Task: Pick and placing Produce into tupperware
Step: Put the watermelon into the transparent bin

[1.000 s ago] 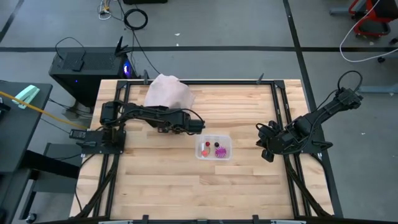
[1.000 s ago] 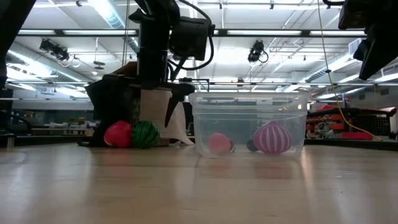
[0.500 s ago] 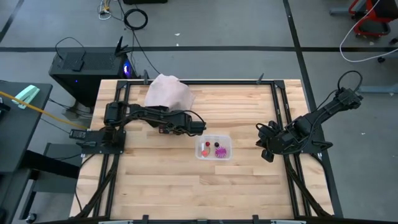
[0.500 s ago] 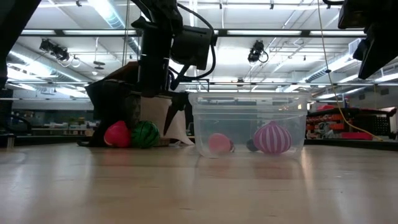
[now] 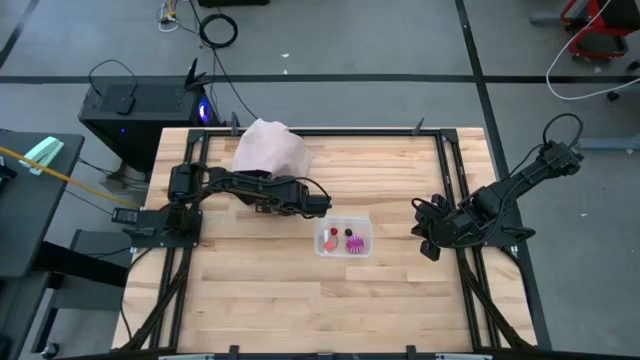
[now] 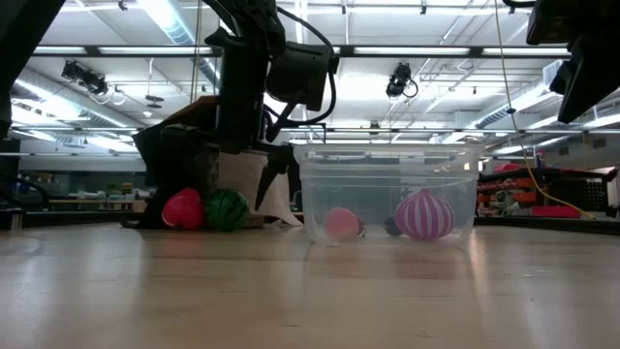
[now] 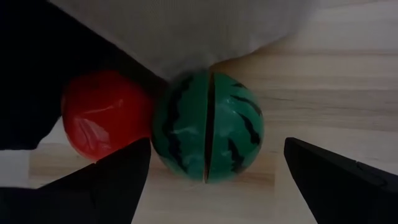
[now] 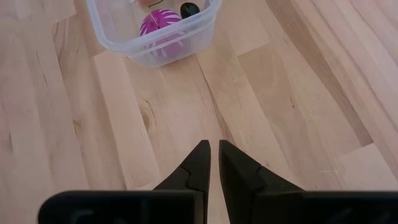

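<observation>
While the left gripper (image 7: 211, 168) hangs above the green striped melon ball (image 7: 208, 127) with its two dark fingers spread wide, one to each side of the ball and touching nothing, the step in hand looks like the approach for the next pick; no piece is held, and the fingers stand clear of both the melon ball and the red ball (image 7: 102, 121) that sits touching it on one side; just behind both lies the pale bag (image 5: 270, 148), whose edge overhangs them closely enough that the fingers could catch it; the next move, as I judge it, calls for a straight drop until the fingers bracket the melon ball alone, then a close, a lift and a short carry to the clear tub (image 5: 344, 237), which stands just beside this gripper toward the middle of the table (image 5: 300, 300); the crowding red ball is the risk, since a finger may nudge it or take both; in the tub already lie a spiky magenta piece (image 6: 423, 215), a pink-red piece (image 6: 340, 223) and a small dark one (image 8: 189, 9), so the task seems partly done, with two pieces left outside by the bag; farther out, the right gripper (image 8: 209, 163) waits near the table's right edge, well apart from the tub, its fingers drawn together on nothing.
</observation>
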Tool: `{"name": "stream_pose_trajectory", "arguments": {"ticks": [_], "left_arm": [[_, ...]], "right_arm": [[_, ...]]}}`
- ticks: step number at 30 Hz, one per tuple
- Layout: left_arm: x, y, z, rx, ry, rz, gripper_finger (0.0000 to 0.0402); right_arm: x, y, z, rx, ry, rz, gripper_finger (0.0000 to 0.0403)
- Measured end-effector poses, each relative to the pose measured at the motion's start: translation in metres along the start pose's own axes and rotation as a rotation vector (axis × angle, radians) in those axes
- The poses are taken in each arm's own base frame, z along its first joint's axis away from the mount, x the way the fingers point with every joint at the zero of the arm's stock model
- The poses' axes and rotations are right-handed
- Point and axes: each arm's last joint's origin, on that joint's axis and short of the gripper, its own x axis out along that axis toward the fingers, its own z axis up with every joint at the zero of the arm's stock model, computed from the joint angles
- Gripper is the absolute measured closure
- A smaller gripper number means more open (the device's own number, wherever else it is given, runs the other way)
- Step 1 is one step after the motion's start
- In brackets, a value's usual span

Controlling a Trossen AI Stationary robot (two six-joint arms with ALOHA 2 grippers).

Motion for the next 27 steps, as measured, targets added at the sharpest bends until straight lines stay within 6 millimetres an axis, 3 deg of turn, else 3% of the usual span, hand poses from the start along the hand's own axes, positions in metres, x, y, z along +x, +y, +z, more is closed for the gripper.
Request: {"name": "stream_pose_trajectory", "arguments": {"ticks": [27], "left_arm": [[-0.0008,-0.0001,-0.0001,0.0,-0.012,-0.004,0.0123]], "right_arm": [[-0.0001,0.0001,0.0003,0.0,-0.005,-0.001,0.0362]]}}
